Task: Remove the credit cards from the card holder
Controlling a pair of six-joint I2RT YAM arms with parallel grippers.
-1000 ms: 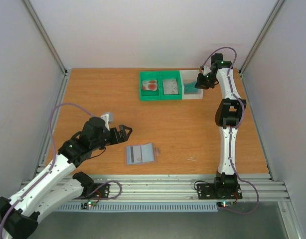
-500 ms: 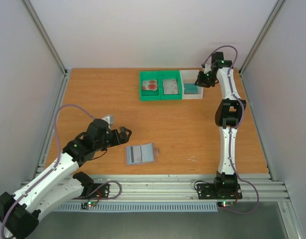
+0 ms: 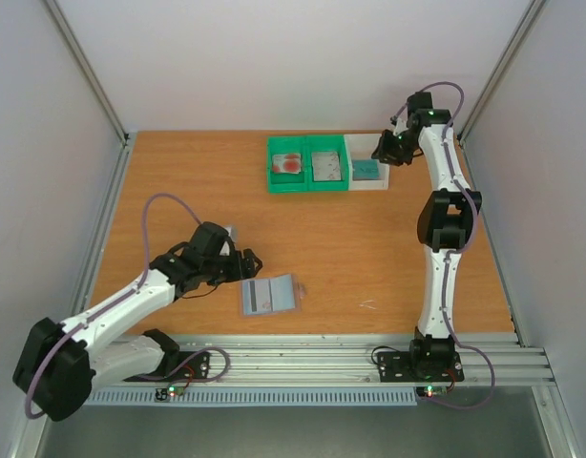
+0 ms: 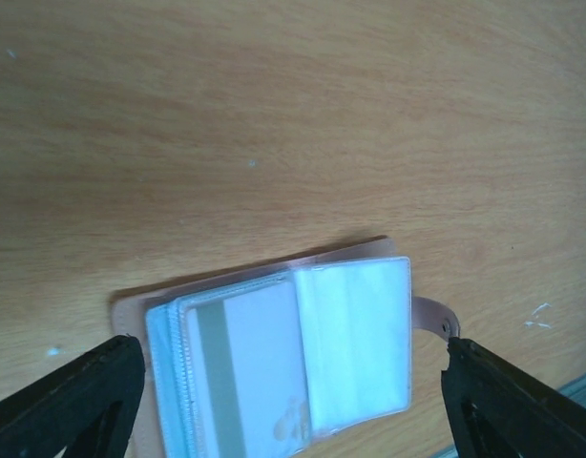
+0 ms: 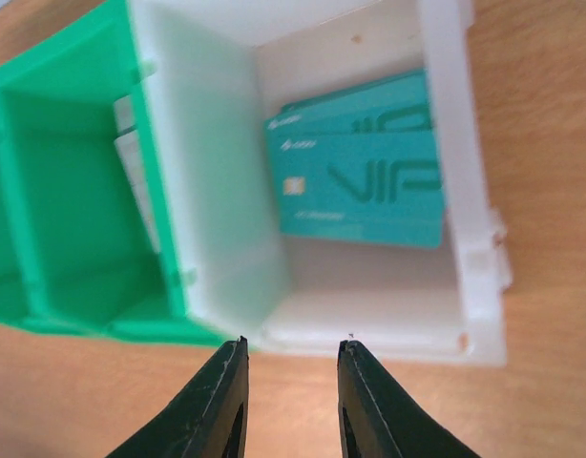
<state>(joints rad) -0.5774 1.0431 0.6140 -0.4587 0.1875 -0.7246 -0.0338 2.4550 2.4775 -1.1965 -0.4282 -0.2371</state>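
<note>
Just beside the card holder (image 3: 271,294), left end effector (image 3: 247,262) agape.

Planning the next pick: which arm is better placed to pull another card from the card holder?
Left. The left hand, open, hovers beside the opened card holder, a card showing inside. The right hand is far off over the white tray.
</note>
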